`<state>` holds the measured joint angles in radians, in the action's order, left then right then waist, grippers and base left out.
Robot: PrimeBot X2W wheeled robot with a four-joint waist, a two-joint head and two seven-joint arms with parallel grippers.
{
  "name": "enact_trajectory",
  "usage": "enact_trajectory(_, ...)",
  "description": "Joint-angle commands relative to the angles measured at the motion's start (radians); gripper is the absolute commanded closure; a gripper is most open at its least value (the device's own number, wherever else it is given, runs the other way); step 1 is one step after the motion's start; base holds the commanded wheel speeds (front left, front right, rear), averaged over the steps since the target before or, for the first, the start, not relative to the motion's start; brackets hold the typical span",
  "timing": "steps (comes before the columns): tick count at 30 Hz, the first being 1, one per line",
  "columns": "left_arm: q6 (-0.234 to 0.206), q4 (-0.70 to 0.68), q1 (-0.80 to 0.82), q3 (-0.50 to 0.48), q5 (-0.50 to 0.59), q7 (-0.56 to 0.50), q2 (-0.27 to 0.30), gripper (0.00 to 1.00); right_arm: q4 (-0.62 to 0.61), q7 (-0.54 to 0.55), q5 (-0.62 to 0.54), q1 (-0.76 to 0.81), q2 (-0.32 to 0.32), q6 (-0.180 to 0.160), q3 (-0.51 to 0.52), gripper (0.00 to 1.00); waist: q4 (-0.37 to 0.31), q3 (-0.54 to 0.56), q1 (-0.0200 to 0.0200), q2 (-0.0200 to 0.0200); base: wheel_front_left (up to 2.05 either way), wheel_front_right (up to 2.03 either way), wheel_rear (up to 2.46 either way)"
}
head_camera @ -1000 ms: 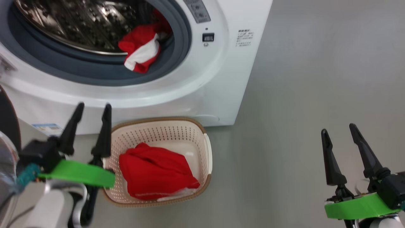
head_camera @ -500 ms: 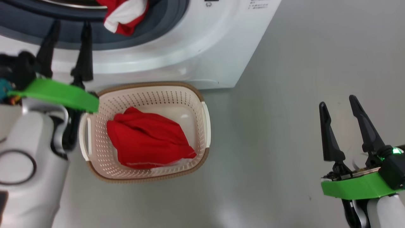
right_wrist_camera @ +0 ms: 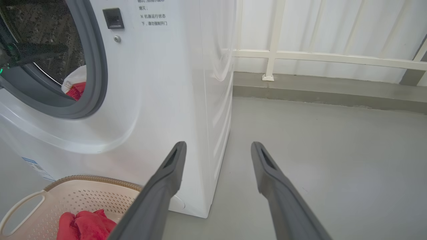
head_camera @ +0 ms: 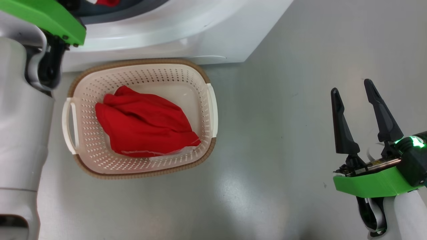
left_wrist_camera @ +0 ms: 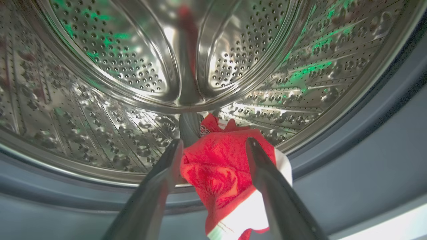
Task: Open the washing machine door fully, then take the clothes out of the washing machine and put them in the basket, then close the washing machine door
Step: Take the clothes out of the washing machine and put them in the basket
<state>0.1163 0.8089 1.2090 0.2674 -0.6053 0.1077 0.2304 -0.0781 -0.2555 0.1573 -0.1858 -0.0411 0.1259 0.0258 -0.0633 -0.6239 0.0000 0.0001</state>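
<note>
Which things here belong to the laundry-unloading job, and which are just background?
Job: washing machine; red-and-white garment at the drum mouth, ahead of the open left gripper; red garment lying in the basket.
Background: white railing; pale curtain; grey floor; right gripper, open over bare floor.

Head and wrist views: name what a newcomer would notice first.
A bright red garment lies heaped in the cream basket on the grey floor. In the left wrist view, a red-and-white garment hangs over the lip of the shiny steel drum, framed by the open left end effector.
</note>
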Motion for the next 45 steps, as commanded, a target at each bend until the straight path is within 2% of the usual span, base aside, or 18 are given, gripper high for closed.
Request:
enact_trajectory(1, 0.007, 0.006, 0.033, -0.008, -0.020, -0.038, 0.047, 0.00, -0.023, -0.006, 0.000, -0.001, -0.009, 0.005, -0.023, 0.00, -0.015, -0.018, 0.0000, -0.0001, 0.00, 0.00, 0.00)
enact_trajectory(7, 0.013, 0.072, 0.106, 0.040, -0.067, -0.188, 0.063, 0.00, -0.017, -0.006, 0.003, -0.006, -0.009, 0.005, -0.020, 0.00, -0.025, -0.032, 0.0000, -0.0001, 0.00, 0.00, 0.00)
enact_trajectory(13, 0.014, 0.100, 0.135, 0.127, -0.108, -0.358, 0.086, 0.00, -0.009, -0.006, 0.010, -0.017, -0.009, 0.005, -0.034, 0.00, -0.041, -0.039, 0.0000, -0.0001, 0.00, 0.00, 0.00)
enact_trajectory(19, 0.014, 0.117, 0.144, 0.206, -0.072, -0.424, 0.127, 0.00, -0.004, -0.006, 0.033, -0.029, -0.009, 0.005, -0.043, 0.00, -0.068, -0.047, 0.0000, -0.0001, 0.00, 0.00, 0.00)
enact_trajectory(20, 0.014, 0.117, 0.146, 0.214, -0.066, -0.423, 0.132, 0.38, -0.004, -0.006, 0.036, -0.028, -0.009, 0.005, -0.043, 0.00, -0.071, -0.048, 0.0000, -0.0001, 0.00, 0.00, 0.00)
enact_trajectory(21, 0.014, 0.119, 0.148, 0.220, -0.061, -0.418, 0.138, 0.88, -0.003, -0.006, 0.039, -0.027, -0.009, 0.005, -0.043, 0.00, -0.073, -0.049, 0.0000, -0.0001, 0.00, 0.00, 0.00)
enact_trajectory(22, 0.014, 0.119, 0.148, 0.220, -0.061, -0.418, 0.138, 0.88, -0.003, -0.006, 0.039, -0.027, -0.009, 0.005, -0.043, 0.00, -0.073, -0.049, 0.0000, -0.0001, 0.00, 0.00, 0.00)
enact_trajectory(23, 0.014, 0.120, 0.149, 0.223, -0.056, -0.408, 0.143, 1.00, -0.002, -0.006, 0.041, -0.026, -0.009, 0.005, -0.043, 0.00, -0.075, -0.049, 0.0000, -0.0001, 0.00, 0.00, 0.00)
enact_trajectory(29, 0.014, 0.121, 0.142, 0.224, -0.049, -0.320, 0.150, 1.00, 0.000, -0.006, 0.053, -0.028, -0.009, 0.005, -0.041, 0.00, -0.075, -0.048, 0.0000, -0.0001, 0.00, 0.00, 0.00)
enact_trajectory(37, 0.011, 0.095, 0.076, 0.193, -0.061, -0.098, 0.139, 1.00, 0.008, -0.006, 0.048, -0.025, -0.009, 0.005, -0.032, 0.00, -0.038, -0.018, 0.0000, -0.0001, 0.00, 0.00, 0.00)
enact_trajectory(45, 0.012, 0.033, -0.053, 0.180, -0.064, 0.115, 0.139, 1.00, 0.022, -0.006, 0.032, -0.010, -0.009, 0.005, -0.026, 0.00, -0.002, 0.057, 0.0000, -0.0001, 0.00, 0.00, 0.00)
